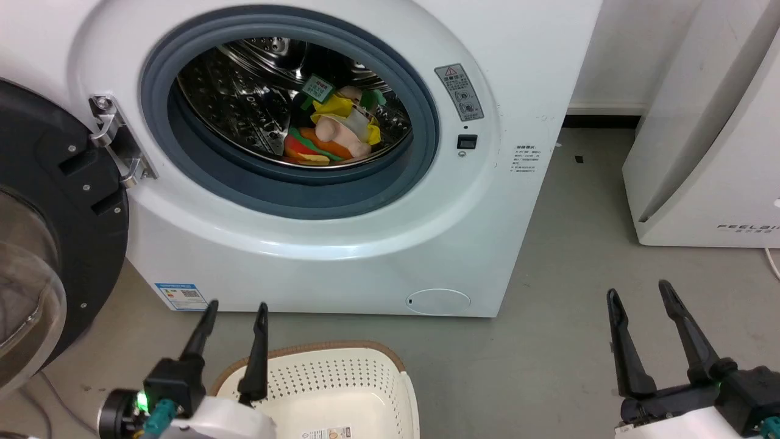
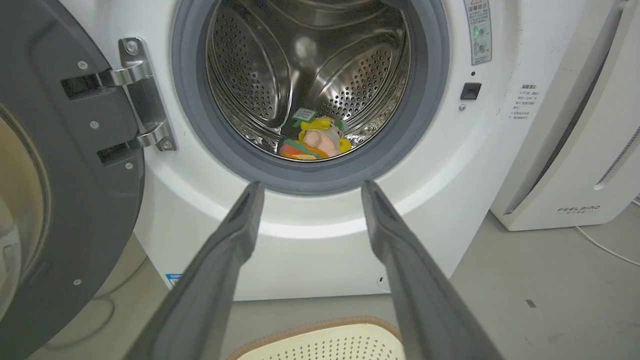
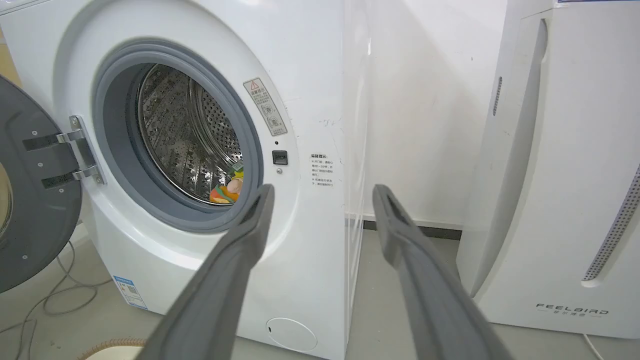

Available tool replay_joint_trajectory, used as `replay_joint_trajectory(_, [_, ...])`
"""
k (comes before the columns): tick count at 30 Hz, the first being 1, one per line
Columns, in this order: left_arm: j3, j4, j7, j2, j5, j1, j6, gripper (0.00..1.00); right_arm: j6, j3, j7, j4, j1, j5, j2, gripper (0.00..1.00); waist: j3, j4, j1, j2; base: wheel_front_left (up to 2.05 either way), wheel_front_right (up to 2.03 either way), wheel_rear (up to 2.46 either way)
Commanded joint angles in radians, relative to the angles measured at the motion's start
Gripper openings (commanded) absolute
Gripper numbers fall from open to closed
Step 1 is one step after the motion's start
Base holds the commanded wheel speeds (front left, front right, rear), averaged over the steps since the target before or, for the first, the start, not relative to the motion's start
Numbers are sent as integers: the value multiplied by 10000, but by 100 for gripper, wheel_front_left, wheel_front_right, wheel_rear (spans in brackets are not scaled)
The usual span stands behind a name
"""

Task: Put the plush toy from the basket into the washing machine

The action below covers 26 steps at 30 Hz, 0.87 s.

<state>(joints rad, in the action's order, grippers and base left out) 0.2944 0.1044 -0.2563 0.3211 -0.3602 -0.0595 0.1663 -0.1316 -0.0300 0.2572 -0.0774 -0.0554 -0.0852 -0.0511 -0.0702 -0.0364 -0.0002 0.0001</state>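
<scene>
Left gripper (image 1: 237, 305): fingers spread wide, nothing gripped, held over the basket (image 1: 341, 375) at near left. Right gripper (image 1: 637, 288): fingers spread wide, nothing gripped, at near right. Plush toy (image 1: 338, 131): lodged farther off inside the washing machine (image 1: 365, 256), whose door (image 1: 55, 201) is swung open leftward.

You get bright, even indoor light — glare specks on steel drum (image 1: 244, 91); wrist views bend at edges, near fingers (image 2: 212, 280) soft.
</scene>
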Motion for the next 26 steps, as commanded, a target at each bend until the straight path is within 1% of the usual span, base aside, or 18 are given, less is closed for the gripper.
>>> replay_joint_trajectory(1, [-75, 6, -54, -154, 135, 265, -41, 100, 9, -14, 46, 89, -175, -71, 9, 100, 71, -30, 2, -1, 0, 0, 0])
replay_joint_trajectory(8, [-314, 155, -55, -547, 726, 868, -197, 100, 9, 95, 46, 282, -434, -103, 9, 100, 249, -40, 2, -1, 0, 0, 0])
replay_joint_trajectory(16, [-656, 349, -55, -937, 1233, 1031, -468, 100, 9, 133, 46, 404, -506, -153, 9, 100, 365, -26, 2, -1, 0, 0, 0])
replay_joint_trajectory(17, [-629, 334, 2, -945, 1204, 972, -469, 0, 0, 119, -2, 378, -411, -107, 0, 0, 369, -27, 2, -1, 0, 0, 0])
replay_joint_trajectory(26, [-713, 274, 115, -1019, 1309, 954, -513, 0, 0, 117, -112, 396, -369, -63, -1, 0, 386, -9, 2, -1, 0, 0, 0])
